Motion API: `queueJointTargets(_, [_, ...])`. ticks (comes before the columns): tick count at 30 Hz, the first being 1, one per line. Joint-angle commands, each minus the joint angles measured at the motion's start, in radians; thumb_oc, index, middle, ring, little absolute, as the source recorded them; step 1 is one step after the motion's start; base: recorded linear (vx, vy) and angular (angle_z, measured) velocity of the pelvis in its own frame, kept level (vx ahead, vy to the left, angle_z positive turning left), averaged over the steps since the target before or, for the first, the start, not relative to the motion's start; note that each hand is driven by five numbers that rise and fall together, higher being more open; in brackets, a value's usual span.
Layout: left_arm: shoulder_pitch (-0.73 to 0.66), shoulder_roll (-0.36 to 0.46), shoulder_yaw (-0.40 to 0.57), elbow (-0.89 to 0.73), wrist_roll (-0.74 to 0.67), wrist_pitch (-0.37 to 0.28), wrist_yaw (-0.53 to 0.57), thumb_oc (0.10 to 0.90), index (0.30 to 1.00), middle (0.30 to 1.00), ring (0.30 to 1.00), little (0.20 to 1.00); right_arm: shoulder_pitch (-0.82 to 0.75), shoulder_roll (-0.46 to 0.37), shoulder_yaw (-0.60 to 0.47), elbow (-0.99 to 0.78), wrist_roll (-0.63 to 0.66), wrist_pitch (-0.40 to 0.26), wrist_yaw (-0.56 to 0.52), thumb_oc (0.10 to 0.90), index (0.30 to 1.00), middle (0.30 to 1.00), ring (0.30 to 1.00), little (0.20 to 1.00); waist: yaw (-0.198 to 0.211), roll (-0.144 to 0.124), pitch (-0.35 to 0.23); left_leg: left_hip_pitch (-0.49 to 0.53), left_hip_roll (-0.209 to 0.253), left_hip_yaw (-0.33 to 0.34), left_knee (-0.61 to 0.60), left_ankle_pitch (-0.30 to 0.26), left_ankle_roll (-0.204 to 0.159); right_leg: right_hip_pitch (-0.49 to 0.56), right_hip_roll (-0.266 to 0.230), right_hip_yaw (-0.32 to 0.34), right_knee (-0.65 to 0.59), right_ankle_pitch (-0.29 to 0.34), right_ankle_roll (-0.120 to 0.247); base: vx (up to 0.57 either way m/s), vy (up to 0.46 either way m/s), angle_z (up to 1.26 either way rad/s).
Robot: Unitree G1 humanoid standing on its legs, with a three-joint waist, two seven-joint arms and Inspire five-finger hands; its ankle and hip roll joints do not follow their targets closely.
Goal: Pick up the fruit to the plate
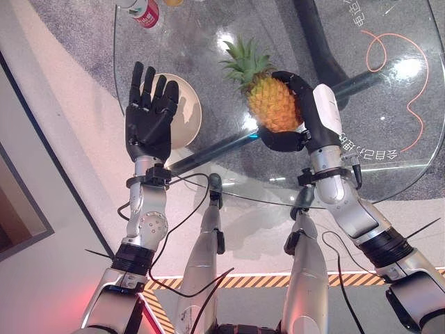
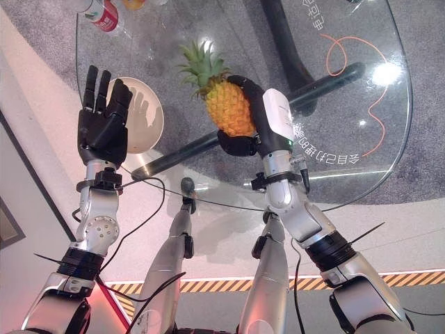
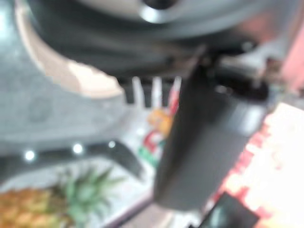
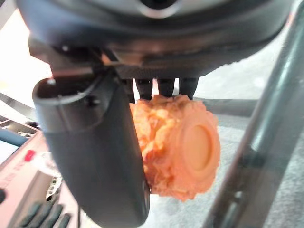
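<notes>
Head stereo pair, looking down on the table (image 1: 389,174); wrist views, very close along each robot hand, sharing the pineapple (image 4: 178,142).

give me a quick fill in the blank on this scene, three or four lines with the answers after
1. The right hand is curled round the ______.
2. The left hand, fingers straight, hovers over the cream ______.
3. The table top is made of ______.
4. The pineapple's green leaves point toward the ______ hand.

Missing words: pineapple; plate; glass; left
</notes>
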Motion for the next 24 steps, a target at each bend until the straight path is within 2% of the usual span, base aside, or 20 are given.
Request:
queueJointTargets(1, [-0.053,0.049,-0.002,-0.152,-0.029,-0.03,-0.069,0.8,0.9,0.9,0.9,0.9,-0.123,-0.052,0.006,-0.232,-0.028,-0.124,-0.007,0.1,0.3,0.3,0.3,0.2,-0.001,0.015,-0.018,0.033,0.054,-0.023,0.063,-0.077,-0.055,0.006,-0.037,-0.009,-0.043,0.109,0.044,0.0,0.0,0.0])
queueJointTargets(13, [-0.062,0.052,-0.054,-0.198,-0.094,0.029,-0.078,0.8,0.9,0.9,0.9,0.9,-0.163,-0.057,0.063,-0.297,-0.01,-0.104,0.035,0.1,0.3,0.3,0.3,0.2,0.005,0.017,-0.018,0.043,0.054,-0.023,0.055,-0.078,-0.054,0.021,-0.04,-0.018,-0.052,0.11,0.047,0.0,0.0,0.0])
queueJointTargets(24, [-0.071,0.061,-0.085,-0.22,-0.136,0.057,-0.089,0.8,0.9,0.9,0.9,0.9,-0.208,-0.076,0.129,-0.332,-0.002,-0.082,0.061,0.1,0.3,0.3,0.3,0.2,0.01,0.019,-0.018,0.04,0.052,-0.021,0.05,-0.069,-0.053,0.025,-0.044,-0.026,-0.063,0.119,0.045,0.0,0.0,0.0])
